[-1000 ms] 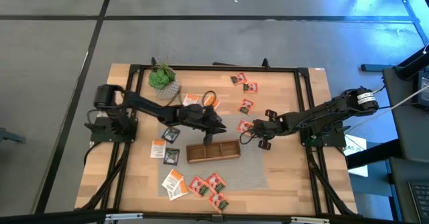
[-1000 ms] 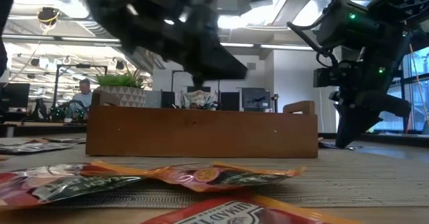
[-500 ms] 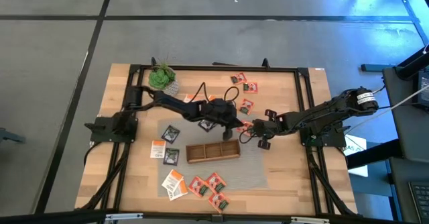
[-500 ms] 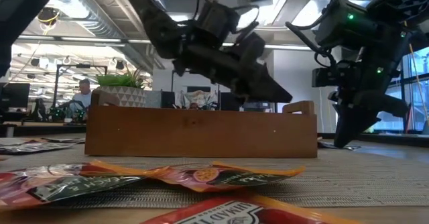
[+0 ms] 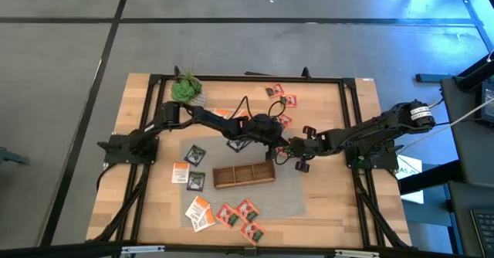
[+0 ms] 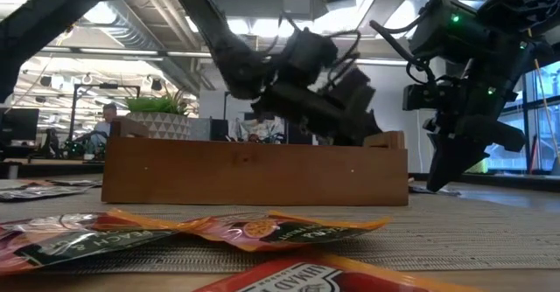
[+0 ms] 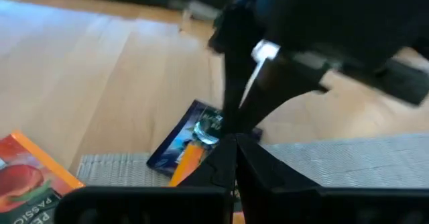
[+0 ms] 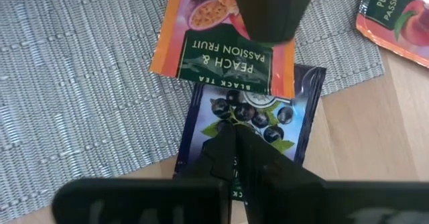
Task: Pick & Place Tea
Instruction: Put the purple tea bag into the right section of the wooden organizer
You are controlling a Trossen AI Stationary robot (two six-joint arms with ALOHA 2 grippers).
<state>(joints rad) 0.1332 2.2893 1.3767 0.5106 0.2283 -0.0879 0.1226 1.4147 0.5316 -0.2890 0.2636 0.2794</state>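
While both grippers meet beside the wooden tray (image 5: 244,174), left gripper (image 5: 279,144) is closed; right gripper (image 8: 234,133), closed empty, hovers over a blackcurrant sachet (image 8: 258,123).

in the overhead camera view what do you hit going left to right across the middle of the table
Dark sachet → left gripper → right gripper, the two nearly meeting, with the wooden tray lying nearer the front edge, below the left gripper.

Readable on an orange-and-green sachet (image 8: 224,39): "PEACH & PASSION FRUIT", then "BLACK TEA". On a red sachet (image 8: 392,19): "PEACH". On another red sachet (image 7: 30,177): "PASSIO", cut off. In the low view, "PEACH" on a sachet (image 6: 87,239).
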